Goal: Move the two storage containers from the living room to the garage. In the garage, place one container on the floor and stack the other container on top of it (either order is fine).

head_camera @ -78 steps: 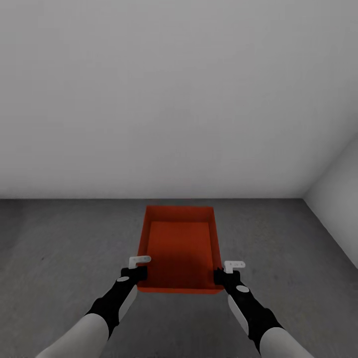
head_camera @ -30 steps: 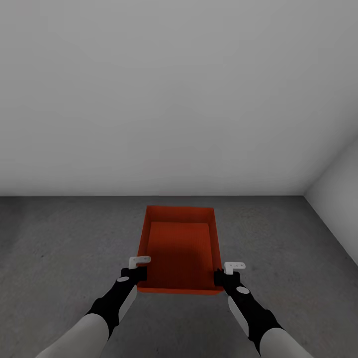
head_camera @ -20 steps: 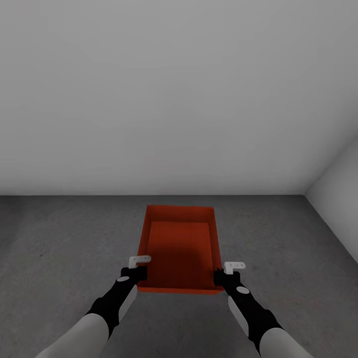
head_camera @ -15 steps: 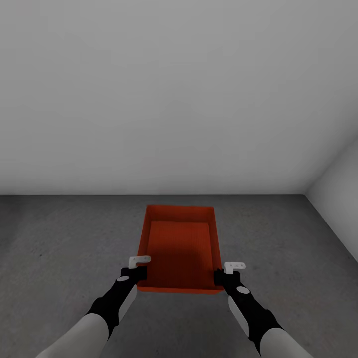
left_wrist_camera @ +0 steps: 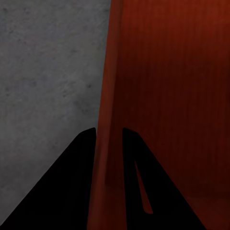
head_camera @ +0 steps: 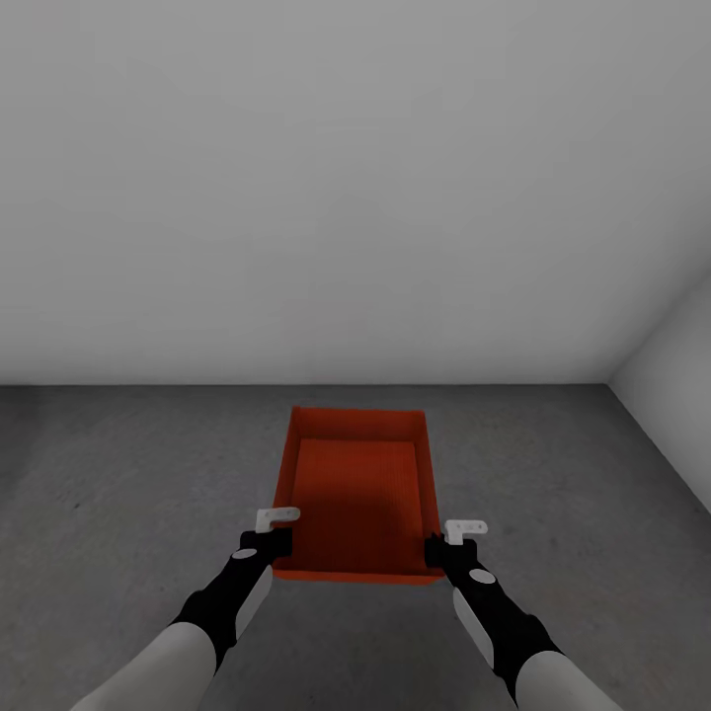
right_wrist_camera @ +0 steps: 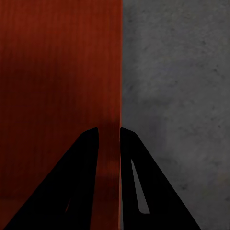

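Container: the storage container (head_camera: 357, 492) sat low in the frame's centre, above the grey floor (head_camera: 118, 474).
Left gripper (left_wrist_camera: 109, 136): pinched its left wall near the close corner.
Right gripper (right_wrist_camera: 109, 134): pinched the right wall likewise.
Step, as I judged: lower evenly, both arms together, release only once the base rested flat.
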`<state>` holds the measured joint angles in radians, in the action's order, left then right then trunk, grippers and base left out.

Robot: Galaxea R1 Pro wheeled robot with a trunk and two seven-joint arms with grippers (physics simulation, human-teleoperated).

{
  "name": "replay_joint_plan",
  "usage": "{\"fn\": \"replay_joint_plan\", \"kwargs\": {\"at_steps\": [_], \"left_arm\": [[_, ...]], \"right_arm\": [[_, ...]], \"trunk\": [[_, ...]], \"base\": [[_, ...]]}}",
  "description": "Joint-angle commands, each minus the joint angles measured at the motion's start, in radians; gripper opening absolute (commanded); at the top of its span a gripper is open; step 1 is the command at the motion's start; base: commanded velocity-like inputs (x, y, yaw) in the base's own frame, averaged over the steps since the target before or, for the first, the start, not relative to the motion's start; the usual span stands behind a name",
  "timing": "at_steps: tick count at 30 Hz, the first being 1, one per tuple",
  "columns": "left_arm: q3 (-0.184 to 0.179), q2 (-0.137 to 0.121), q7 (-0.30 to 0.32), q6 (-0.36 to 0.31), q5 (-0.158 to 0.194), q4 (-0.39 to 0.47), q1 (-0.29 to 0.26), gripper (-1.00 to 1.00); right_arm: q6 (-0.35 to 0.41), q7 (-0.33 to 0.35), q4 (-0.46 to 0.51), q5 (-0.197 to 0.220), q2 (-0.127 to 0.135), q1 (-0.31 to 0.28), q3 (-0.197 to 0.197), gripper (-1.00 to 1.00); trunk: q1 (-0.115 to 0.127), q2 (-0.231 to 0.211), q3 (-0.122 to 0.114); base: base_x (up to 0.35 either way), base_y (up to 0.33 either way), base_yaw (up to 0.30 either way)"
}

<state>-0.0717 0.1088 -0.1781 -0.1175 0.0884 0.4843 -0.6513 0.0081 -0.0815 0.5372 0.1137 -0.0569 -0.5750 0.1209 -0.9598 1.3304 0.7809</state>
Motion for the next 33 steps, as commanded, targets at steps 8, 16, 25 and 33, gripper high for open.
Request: {"fn": "replay_joint_plan", "kwargs": {"at_steps": [8,16,25,33], "left_arm": [[-0.002,-0.001,-0.012,-0.007,0.024,-0.001,-0.001,-1.0],[-0.002,-0.001,-0.012,-0.007,0.024,0.0,-0.001,-1.0],[-0.002,-0.001,-0.012,-0.007,0.024,0.0,-0.001,-1.0],[-0.002,-0.001,-0.012,-0.007,0.024,0.001,-0.001,-1.0]], "right_arm": [[-0.03,-0.029,0.003,0.007,0.001,0.0,0.005,-1.0],[-0.03,-0.03,0.003,0.009,0.0,0.0,0.003,-1.0],[-0.031,-0.03,0.003,0.005,0.001,0.0,0.002,-1.0],[-0.032,-0.03,0.003,0.003,0.001,0.0,0.002,-1.0]], "trunk": [[-0.031,0.057,0.026],[-0.061,0.113,0.051],[-0.096,0.176,0.079],[-0.127,0.232,0.104]], "base": [[0.0,0.0,0.0],[0.0,0.0,0.048],[0.0,0.0,0.186],[0.0,0.0,0.019]]}}
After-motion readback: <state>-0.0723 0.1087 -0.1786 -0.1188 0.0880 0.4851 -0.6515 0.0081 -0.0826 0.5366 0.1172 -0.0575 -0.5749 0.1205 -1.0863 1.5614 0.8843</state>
